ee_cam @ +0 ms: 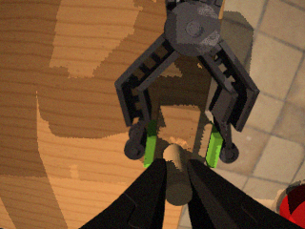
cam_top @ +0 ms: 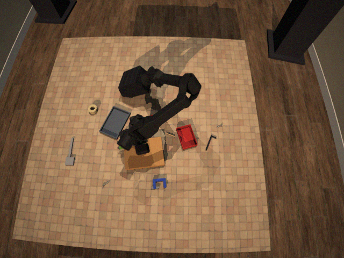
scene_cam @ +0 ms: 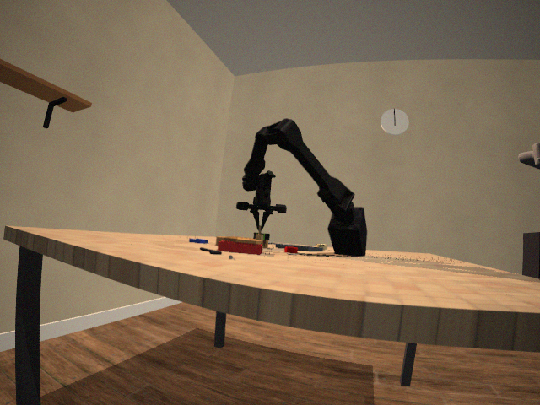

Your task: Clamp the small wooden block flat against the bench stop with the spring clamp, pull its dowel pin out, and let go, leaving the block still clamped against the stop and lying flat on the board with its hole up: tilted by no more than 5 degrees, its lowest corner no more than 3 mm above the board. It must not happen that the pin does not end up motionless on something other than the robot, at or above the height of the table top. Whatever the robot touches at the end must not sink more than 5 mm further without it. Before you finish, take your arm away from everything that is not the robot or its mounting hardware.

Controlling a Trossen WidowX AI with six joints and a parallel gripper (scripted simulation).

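Fingers closed on dowel pin [ee_cam: 175, 177], directly over block [ee_cam: 181, 124] w/ spring clamp [ee_cam: 191, 29] round it.

one board [cam_top: 155, 159], two trays [cam_top: 114, 122], one spring clamp [ee_cam: 191, 29], one dowel pin [ee_cam: 175, 164], one tape roll [cam_top: 92, 108]

Worktop [cam_top: 227, 194]: checkered tan/pink-beige tiles. Board [cam_top: 155, 159]: orange-brown wood grain. Arm [cam_top: 169, 110] & hand [ee_cam: 175, 175]: black. Pin [ee_cam: 174, 166] betw. the fingers: pale tan. Spring clamp [ee_cam: 191, 26]: dk grey w/ bright green strips. Bin [cam_top: 186, 136]: red. Tray [cam_top: 114, 122]: grey-blue. U-shaped bracket [cam_top: 159, 183]: blue. Tape roll [cam_top: 92, 108]: cream-yellow. Floor [cam_top: 300, 138]: dk brown planks.
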